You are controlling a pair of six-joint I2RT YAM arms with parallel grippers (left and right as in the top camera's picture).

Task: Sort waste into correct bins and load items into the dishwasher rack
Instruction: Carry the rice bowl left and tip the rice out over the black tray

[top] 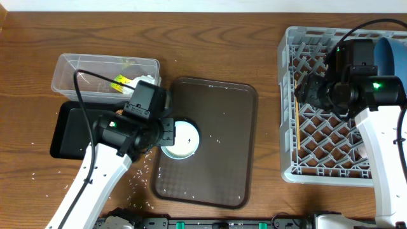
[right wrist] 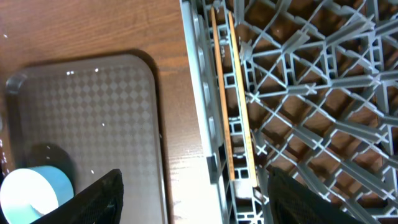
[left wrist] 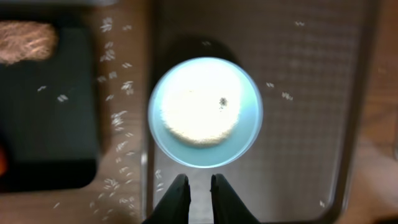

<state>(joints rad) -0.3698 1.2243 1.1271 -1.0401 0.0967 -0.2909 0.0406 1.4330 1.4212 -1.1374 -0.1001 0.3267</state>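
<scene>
Wood-grain surface (top: 210,38) carries a brown serving tray (top: 222,114). The small light-blue cup (left wrist: 205,112) stands upright near the tray's left edge. It looks light, stiff, slick and probably breakable, so its rim wall is the place to pinch. Something pale, perhaps rice, lies inside.

The left gripper (left wrist: 199,186) hovers just beside it, fingers almost together and holding nothing. The right gripper (right wrist: 194,183) has its fingers spread over the dishwasher rack (right wrist: 200,112), which holds two chopsticks (right wrist: 233,112) and a blue dish (top: 388,54). The black tray (left wrist: 50,124) holds a brown food lump (left wrist: 25,40), and the clear tub (top: 82,67) holds a wrapper (top: 121,81).
</scene>
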